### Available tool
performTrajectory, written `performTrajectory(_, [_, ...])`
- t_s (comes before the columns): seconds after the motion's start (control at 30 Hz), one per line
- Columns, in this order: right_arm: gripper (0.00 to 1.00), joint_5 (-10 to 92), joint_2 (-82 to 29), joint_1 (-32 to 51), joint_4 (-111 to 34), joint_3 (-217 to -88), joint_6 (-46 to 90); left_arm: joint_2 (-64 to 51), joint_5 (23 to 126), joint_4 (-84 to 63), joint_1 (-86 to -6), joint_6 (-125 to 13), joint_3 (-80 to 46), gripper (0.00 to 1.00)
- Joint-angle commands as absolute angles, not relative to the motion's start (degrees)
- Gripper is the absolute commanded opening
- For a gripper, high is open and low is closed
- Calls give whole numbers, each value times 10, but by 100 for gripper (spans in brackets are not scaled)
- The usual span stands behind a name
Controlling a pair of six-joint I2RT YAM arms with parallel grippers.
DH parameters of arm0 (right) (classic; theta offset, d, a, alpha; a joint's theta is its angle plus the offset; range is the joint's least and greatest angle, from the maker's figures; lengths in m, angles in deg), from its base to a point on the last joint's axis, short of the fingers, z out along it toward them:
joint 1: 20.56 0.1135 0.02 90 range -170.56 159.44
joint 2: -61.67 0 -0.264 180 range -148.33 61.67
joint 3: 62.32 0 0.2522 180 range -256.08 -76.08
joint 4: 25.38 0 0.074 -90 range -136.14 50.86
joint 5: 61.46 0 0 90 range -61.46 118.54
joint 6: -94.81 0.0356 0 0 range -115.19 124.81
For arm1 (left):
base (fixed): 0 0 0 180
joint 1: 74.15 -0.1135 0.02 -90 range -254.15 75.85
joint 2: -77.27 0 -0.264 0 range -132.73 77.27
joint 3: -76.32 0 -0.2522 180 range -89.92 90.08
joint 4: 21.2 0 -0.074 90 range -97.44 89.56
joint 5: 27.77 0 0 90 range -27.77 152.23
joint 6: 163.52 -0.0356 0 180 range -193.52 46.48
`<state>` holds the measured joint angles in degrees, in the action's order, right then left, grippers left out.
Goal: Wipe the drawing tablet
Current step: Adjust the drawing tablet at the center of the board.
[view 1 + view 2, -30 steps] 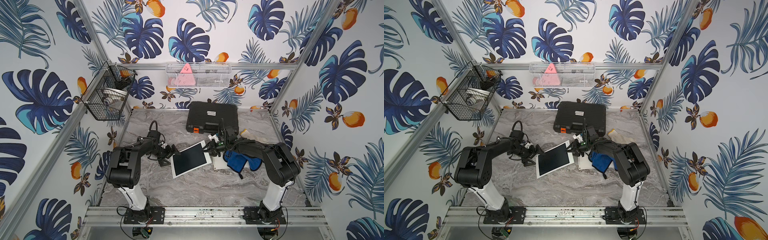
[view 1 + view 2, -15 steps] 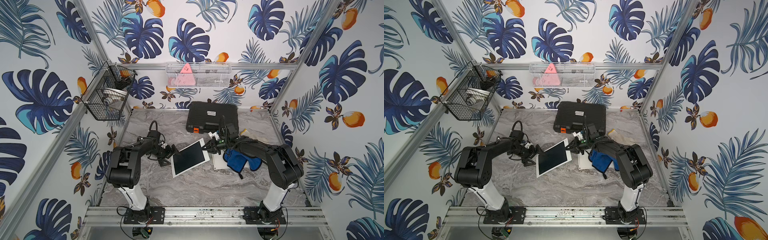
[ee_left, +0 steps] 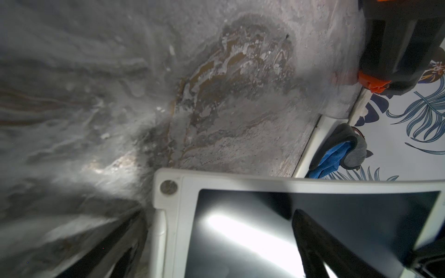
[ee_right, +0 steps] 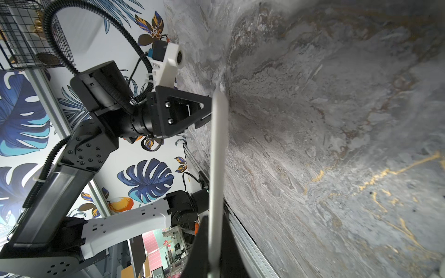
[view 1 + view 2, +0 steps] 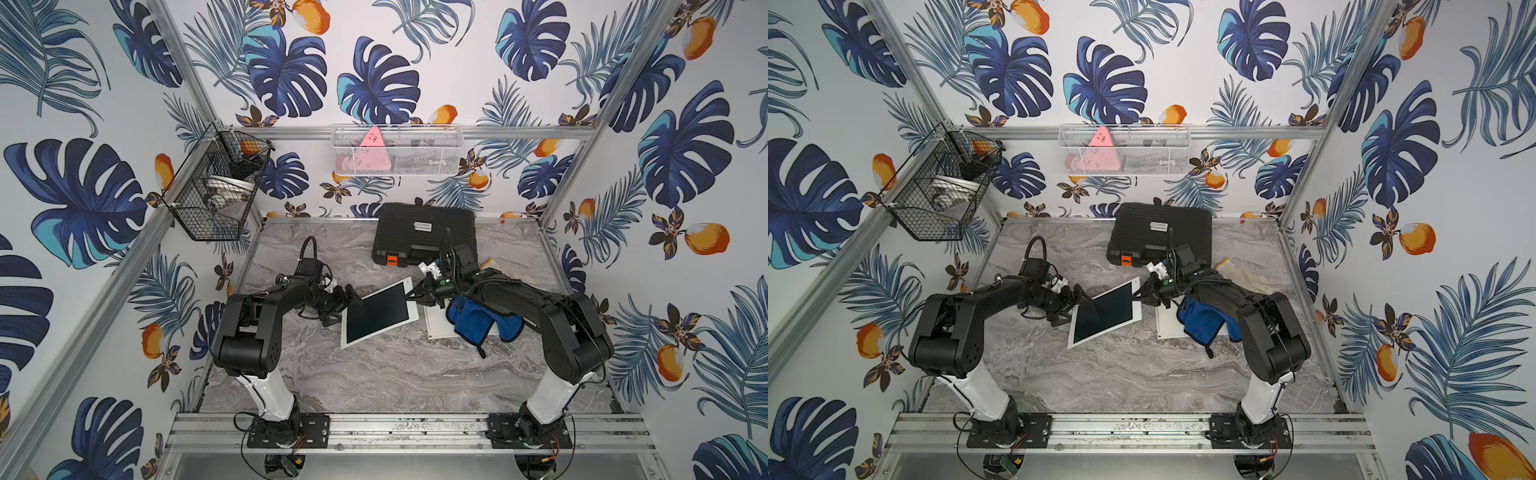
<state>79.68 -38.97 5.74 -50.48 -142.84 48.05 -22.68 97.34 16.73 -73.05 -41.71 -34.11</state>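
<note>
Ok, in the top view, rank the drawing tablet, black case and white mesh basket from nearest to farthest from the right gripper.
1. drawing tablet: mid-table, its corner clamped in the right gripper.
2. black case: on the table just behind the gripper.
3. white mesh basket: up on the back wall, beyond the case.

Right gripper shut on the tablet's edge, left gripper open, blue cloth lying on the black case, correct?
Not the cloth. Both top views show the blue cloth lying on a white board beside the tablet, not on the black case. The rest holds.
</note>
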Motion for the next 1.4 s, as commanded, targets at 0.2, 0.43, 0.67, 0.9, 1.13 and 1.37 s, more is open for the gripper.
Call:
performTrajectory(0.2, [0,635,-310,61,-693,-1511,337,-107,811,265,-732,-383,-320,99])
performTrajectory(0.43, [0,290,-183,202,-705,-1515,218,-40,767,321,-727,-345,-297,99])
performTrajectory(0.67, [0,115,-162,357,-683,-1542,105,-40,727,372,-727,-353,-267,99])
performTrajectory(0.9, [0,-172,-193,563,-547,-1471,-154,-41,618,461,-732,-348,-200,99])
performTrajectory(1.13, [0,-215,-253,625,-422,-1384,-296,-41,605,479,-749,-340,-187,99])
performTrajectory(1.37, [0,-213,-322,631,-306,-1302,-399,-28,641,457,-749,-342,-229,99])
